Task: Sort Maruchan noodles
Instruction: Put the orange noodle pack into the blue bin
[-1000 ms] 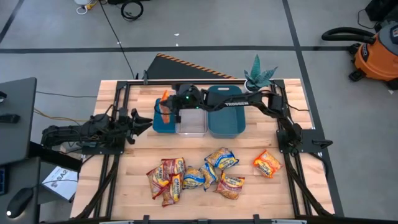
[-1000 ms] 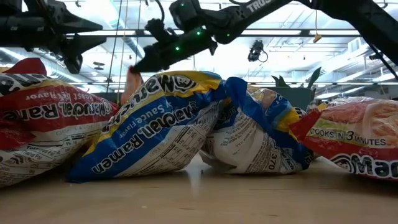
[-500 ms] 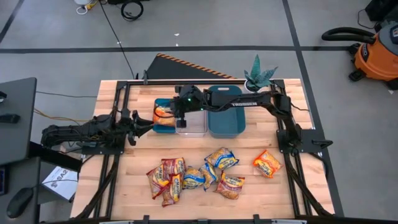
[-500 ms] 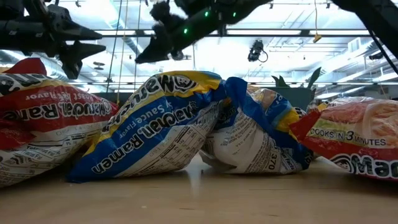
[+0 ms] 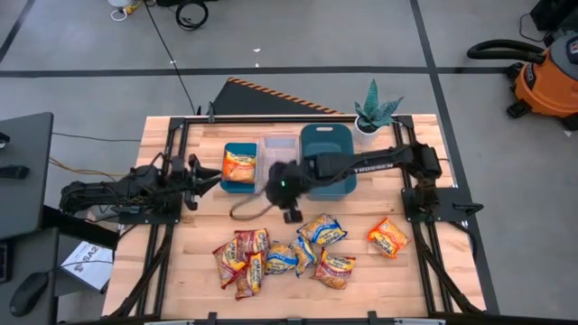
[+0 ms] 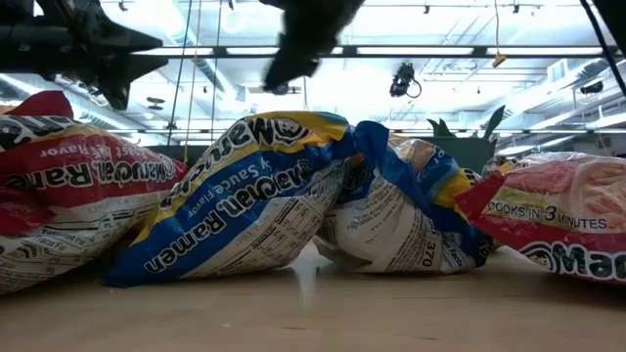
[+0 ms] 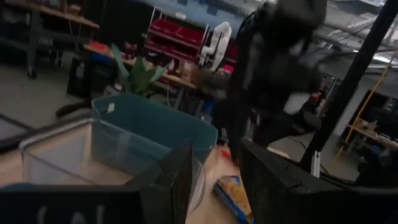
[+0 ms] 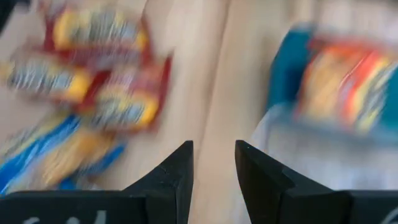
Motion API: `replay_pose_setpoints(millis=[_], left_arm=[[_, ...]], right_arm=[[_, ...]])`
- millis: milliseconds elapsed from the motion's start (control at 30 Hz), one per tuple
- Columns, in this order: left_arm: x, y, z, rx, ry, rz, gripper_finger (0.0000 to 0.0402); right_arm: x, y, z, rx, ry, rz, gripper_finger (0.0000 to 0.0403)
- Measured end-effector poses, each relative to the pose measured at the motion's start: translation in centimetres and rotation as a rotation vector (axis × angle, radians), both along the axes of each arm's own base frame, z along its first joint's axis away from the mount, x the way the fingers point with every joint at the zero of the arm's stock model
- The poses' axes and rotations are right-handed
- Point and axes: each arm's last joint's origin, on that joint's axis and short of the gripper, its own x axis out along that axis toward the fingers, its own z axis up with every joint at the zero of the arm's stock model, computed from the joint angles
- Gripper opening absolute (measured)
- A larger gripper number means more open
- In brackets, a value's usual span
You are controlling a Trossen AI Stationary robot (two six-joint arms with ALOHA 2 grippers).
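the wooden table point(image 5: 199, 262) carries everything, and the clear bin point(image 5: 276, 152) at its far side serves as the landmark. a large teal bin point(image 5: 329, 144) touches the clear bin on one side, and a smaller teal bin point(image 5: 239, 164) touches it on the other. one orange packet point(image 5: 239, 165) lies flat inside that smaller teal bin. the right arm reaches across in front of the large teal bin, its right gripper point(image 5: 291, 215) hanging over bare wood just in front of the clear bin, fingers point(image 8: 180, 180) apart with nothing between them. the left gripper point(image 5: 200, 176) waits beside the smaller teal bin, on the side away from the clear bin, fingers point(image 7: 179, 180) apart and empty. the heap of maruchan noodles point(image 5: 280, 255), red, blue and orange, lies well in front of the clear bin, with a lone orange packet point(image 5: 388, 237) apart from it, in front of the potted plant.
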Motion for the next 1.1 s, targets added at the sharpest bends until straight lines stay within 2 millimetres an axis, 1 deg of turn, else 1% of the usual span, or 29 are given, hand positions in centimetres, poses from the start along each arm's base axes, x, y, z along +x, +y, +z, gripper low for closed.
replay_pose_setpoints(millis=[133,300,400,467,600,700,800,967,1100], left_arm=[[-0.1,0.0,0.5,0.078,-0.039,0.013,0.0135],[-0.2,0.0,1.0,0.187,-0.068,0.036,0.0135],[-0.3,0.0,1.5,0.224,-0.114,0.05,0.0135],[-0.4,0.0,1.6,0.244,-0.123,0.055,0.0135],[-0.4,0.0,1.7,0.272,-0.122,0.062,0.0135],[-0.4,0.0,1.7,0.279,-0.12,0.064,0.0135],[-0.4,0.0,1.7,0.296,-0.116,0.068,0.0135],[-0.4,0.0,1.7,0.329,-0.11,0.075,0.0135],[-0.4,0.0,1.8,0.332,-0.124,0.078,0.0135]], right_arm=[[-1.7,2.8,-0.9,-0.017,0.176,-0.047,0.0124],[-3.7,6.7,-0.7,-0.058,0.258,-0.078,0.0124],[-5.2,8.5,-0.6,-0.081,0.315,-0.133,0.0124],[-6.1,9.6,-1.1,-0.093,0.359,-0.18,0.0124],[-7.9,11.4,-2.8,-0.083,0.419,-0.273,0.0122],[-9.7,12.1,-3.8,-0.051,0.472,-0.351,0.0118],[-12.0,12.3,-4.7,-0.031,0.509,-0.443,0.0111],[-16.2,11.7,-6.1,0.033,0.503,-0.591,0.0109],[-18.6,10.8,-7.1,0.081,0.507,-0.632,0.012]])
